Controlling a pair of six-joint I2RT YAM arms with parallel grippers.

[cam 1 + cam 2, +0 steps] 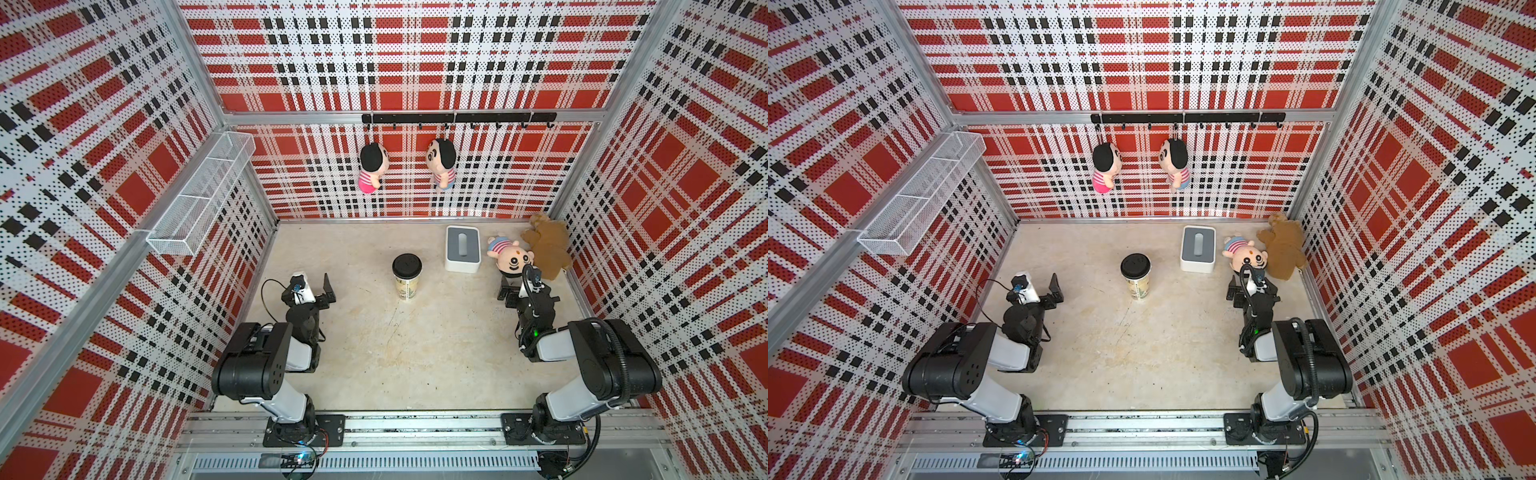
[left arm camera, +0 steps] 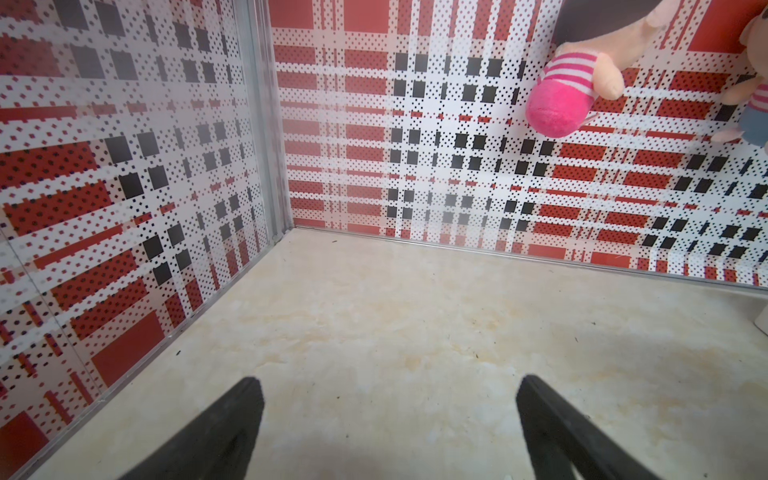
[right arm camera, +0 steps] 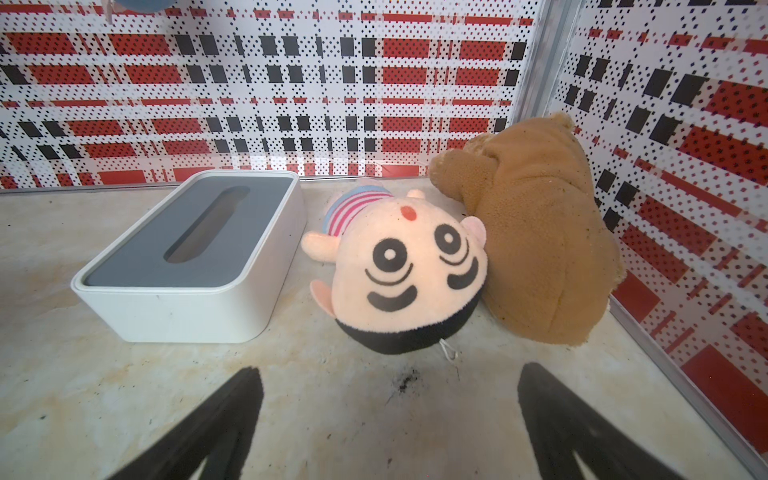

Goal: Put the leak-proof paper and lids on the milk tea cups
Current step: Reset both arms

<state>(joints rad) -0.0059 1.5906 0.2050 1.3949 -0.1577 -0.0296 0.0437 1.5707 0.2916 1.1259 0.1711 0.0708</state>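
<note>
**Two idle arms flank one lidded cup on a walled worktop**

A pale marbled worktop [image 1: 415, 353] sits inside red, black and white plaid walls. Two black-and-grey arms rise from a rail at the near edge, each folded at the elbow and reaching toward the far side. The left gripper [image 2: 386, 419] hovers low over bare surface near the left wall, jaws spread wide and empty. The right gripper [image 3: 390, 415] sits near the right wall, also wide and empty, facing the toys.

One milk tea cup [image 1: 407, 277] stands upright mid-worktop, between the arms, capped by a black lid [image 1: 407, 266]. No leak-proof paper can be made out.

Far right lie one white box [image 3: 195, 266] with a grey slotted top, one brown plush [image 3: 536, 232] and one round-faced doll [image 3: 407, 270], the plush and doll touching. Two dolls [image 1: 372, 168] [image 1: 442, 164] hang from a hook rail [image 1: 457, 118] on the far wall. One wire basket [image 1: 199, 195] hangs on the left wall.
</note>
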